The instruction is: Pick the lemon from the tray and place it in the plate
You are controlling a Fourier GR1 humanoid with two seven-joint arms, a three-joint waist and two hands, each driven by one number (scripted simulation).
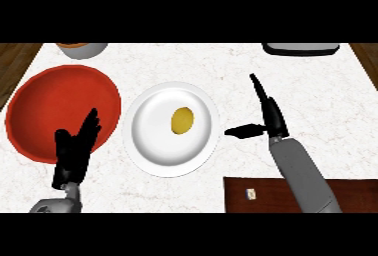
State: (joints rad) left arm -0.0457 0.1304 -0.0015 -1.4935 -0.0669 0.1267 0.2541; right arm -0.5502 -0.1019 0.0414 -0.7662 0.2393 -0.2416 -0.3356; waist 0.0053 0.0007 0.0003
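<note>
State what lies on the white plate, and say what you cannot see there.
One lemon lies near the middle of the white plate; nothing else shows on it. The plate surface under the lemon is hidden. Both hands are off the plate.

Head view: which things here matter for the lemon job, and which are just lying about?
Job: lemon, lying in the white plate; dark brown tray; right hand, open.

Lying about: grey bowl and dark object at far edge; left hand, resting.

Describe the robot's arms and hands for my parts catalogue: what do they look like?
Both forearms are plain grey and rounded, ending in black hands with slim fingers and a thumb: the left hand and the right hand. No cables or markings show.
</note>
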